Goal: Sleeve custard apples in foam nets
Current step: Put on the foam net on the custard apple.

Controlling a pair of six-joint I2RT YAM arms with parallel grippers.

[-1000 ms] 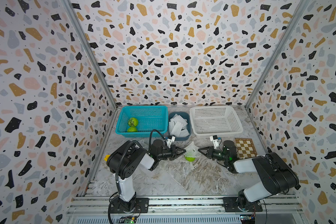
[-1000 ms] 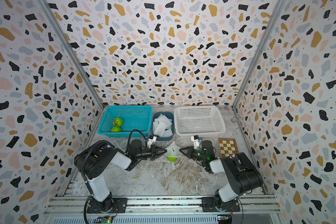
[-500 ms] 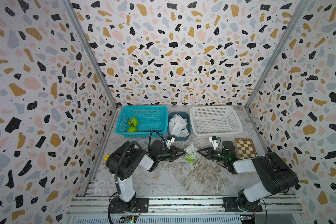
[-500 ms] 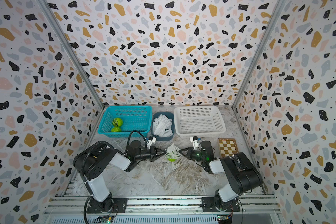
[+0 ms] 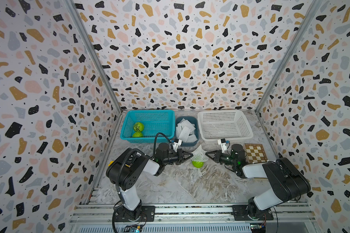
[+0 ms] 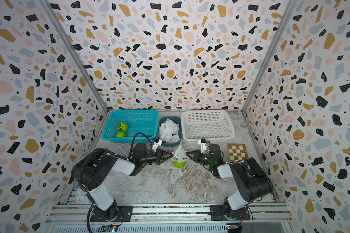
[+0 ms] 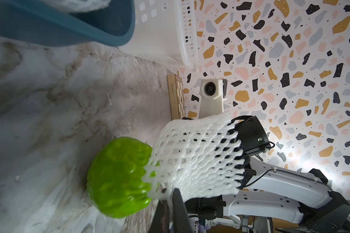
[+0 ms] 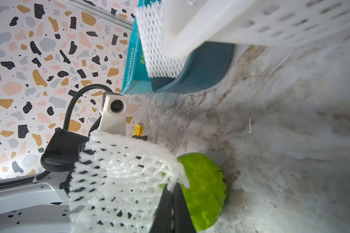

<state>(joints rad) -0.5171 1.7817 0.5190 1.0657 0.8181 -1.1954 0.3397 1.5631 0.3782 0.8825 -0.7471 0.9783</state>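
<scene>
Custard apple [image 5: 197, 164], just below both tips, was barely capped by foam net [image 5: 199, 154], clamped by left gripper [image 5: 190, 156] and right gripper [image 5: 207, 154]; downward pull judged next.

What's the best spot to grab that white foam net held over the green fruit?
By its lower rim, on two opposite edges, coming in level from either side, as the left gripper and right gripper do. The foam net is a soft tube; pulling its rim apart should open the mouth over the custard apple.
</scene>
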